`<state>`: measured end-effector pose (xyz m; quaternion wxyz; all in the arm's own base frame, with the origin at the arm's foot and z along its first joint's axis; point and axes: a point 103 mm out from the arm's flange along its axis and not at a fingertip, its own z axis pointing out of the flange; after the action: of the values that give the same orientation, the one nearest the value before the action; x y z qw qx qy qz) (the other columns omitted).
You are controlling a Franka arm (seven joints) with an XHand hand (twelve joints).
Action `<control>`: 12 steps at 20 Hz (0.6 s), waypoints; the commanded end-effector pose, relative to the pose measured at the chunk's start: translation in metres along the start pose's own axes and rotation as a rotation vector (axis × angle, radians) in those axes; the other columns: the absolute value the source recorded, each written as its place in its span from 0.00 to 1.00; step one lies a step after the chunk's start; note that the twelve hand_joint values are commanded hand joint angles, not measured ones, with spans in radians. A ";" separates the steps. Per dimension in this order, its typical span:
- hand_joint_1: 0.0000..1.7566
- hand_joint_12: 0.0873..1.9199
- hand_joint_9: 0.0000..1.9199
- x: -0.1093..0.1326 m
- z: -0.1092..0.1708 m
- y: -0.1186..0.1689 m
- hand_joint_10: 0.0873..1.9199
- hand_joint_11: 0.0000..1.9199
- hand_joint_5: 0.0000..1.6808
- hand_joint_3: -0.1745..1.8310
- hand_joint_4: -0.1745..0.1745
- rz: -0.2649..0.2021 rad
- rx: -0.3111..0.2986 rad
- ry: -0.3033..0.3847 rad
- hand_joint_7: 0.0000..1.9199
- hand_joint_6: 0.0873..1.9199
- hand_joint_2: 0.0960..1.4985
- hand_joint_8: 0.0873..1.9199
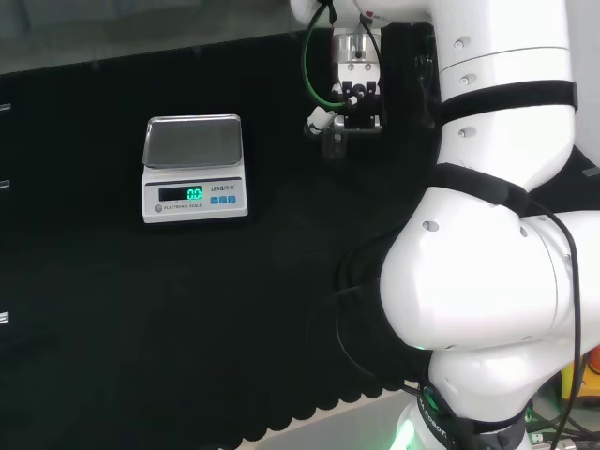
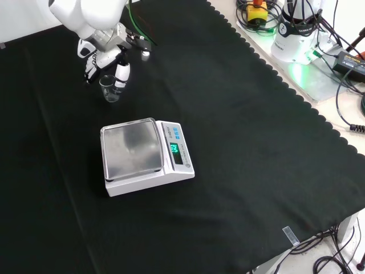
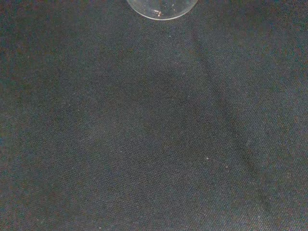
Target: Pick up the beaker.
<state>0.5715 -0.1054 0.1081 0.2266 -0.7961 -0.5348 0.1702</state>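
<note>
While the beaker (image 2: 109,88) stands upright on the black surface (image 2: 239,148), beyond the scale (image 2: 145,155) in the front view, the hand (image 2: 108,57) is seen just above and beside it. Its fingers (image 2: 121,74) appear to hang down close to the glass, seemingly not yet closed round it, though contact cannot be ruled out. A tip-over is to be feared: should one finger meet the rim first, the light, clear vessel could be knocked aside or slid away.
</note>
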 end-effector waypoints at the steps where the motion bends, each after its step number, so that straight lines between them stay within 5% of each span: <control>1: 0.32 0.76 0.01 0.002 0.000 0.001 0.43 0.04 0.13 0.21 0.41 0.008 -0.003 -0.003 0.00 0.00 0.57 0.25; 12: 0.47 0.68 0.21 0.014 0.003 0.010 0.40 0.26 0.17 0.35 0.44 0.024 -0.012 -0.026 0.06 0.00 0.52 0.36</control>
<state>0.5795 -0.1001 0.1030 0.2154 -0.8009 -0.5310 0.1738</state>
